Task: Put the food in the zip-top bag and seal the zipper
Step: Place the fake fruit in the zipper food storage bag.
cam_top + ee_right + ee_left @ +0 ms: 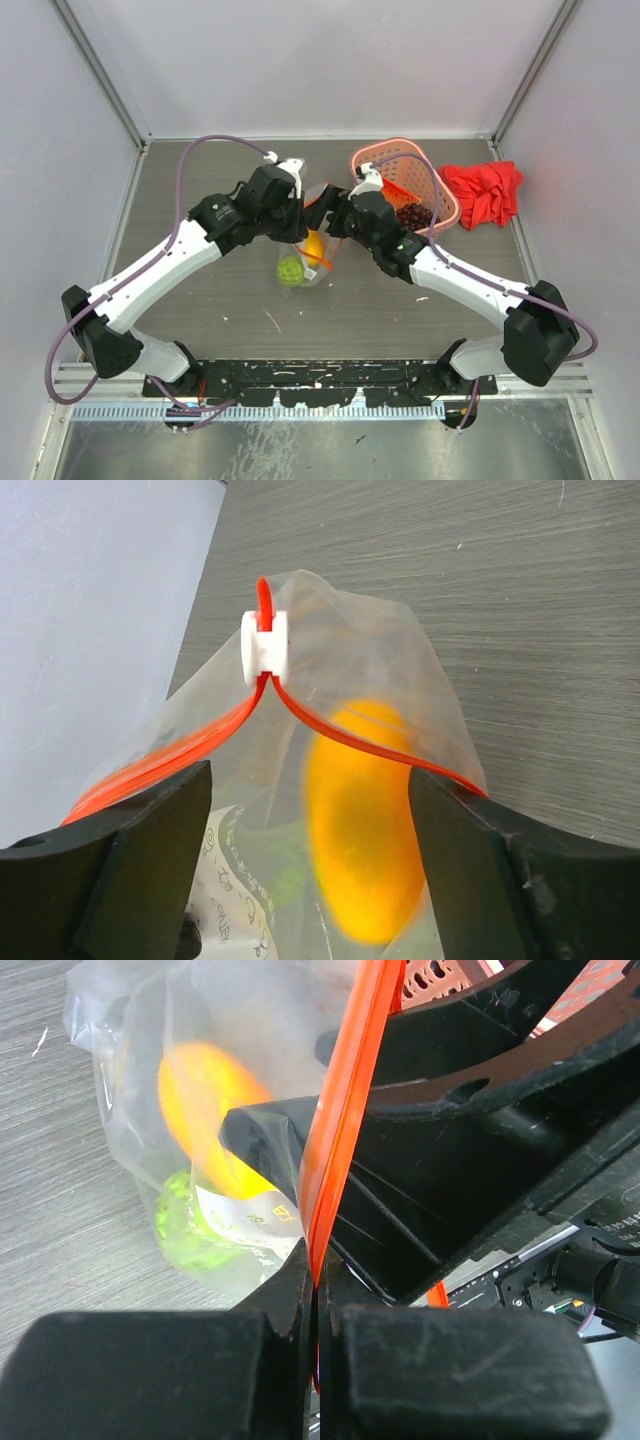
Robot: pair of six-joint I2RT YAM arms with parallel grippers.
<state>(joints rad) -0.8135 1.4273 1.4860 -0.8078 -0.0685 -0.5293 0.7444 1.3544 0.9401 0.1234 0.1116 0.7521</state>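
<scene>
Two grippers, one bag, held between them.

1. Left gripper (315, 1272): clenched flat on the zipper (345, 1110), jaws fully together with the orange-red strip running up out of them. Judged purpose: to pin one end of the mouth so that the bag cannot slide.
2. Right gripper (310, 815): released and spread wide, gripping nothing. The two halves of the zipper run from the white slider (265, 645) down to one finger each. It appears to be stretching the mouth apart for loading.
3. Bag (400, 660): at mid-table, mouth up and far, body sagging near onto the table (520, 600). Unsealed, with the slider at the end of the track.
4. Contents: a yellow-orange piece (365, 820) and a green ball (185, 1225) just below it.
5. Outstanding: the grapes (413, 215) lie in the pink basket (375, 155) at far right, not yet bagged. A red cloth (485, 190) sits right of the basket.
6. Left arm (170, 260): rises from the near-left base, elbow outward, wrist turned right toward the centre.
7. Right arm (460, 280): mirrors it from the near right, wrist turned left, its gripper nearly touching the other.
</scene>
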